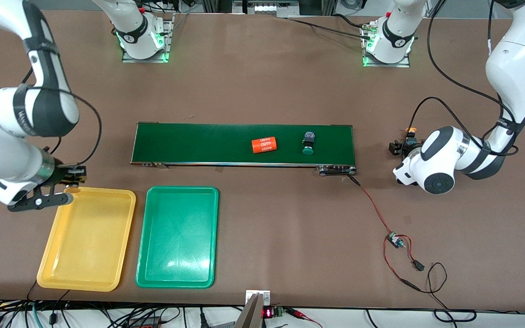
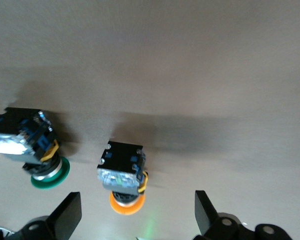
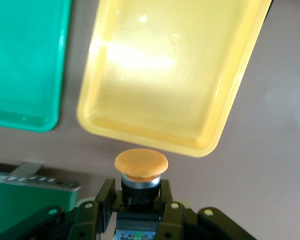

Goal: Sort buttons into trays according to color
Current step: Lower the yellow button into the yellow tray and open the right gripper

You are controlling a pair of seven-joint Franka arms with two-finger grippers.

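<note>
A yellow-orange button (image 3: 140, 167) sits clamped in the right tool (image 3: 140, 202), hovering by the yellow tray's (image 1: 107, 200) corner, likely for dropping in; the left tool (image 2: 138, 212) gapes wide over another orange button (image 2: 122, 175) on the bench (image 1: 262, 91).

Brown table (image 1: 262, 82), cables (image 1: 107, 316) along edge

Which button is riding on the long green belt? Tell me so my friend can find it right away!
Find the dark green conveyor belt across the middle of the table. Two things lie on it, toward the left arm's end: an orange cylinder with white print and, beside it, the button. The button is smaller, with a dark blocky body and a round green cap.
</note>
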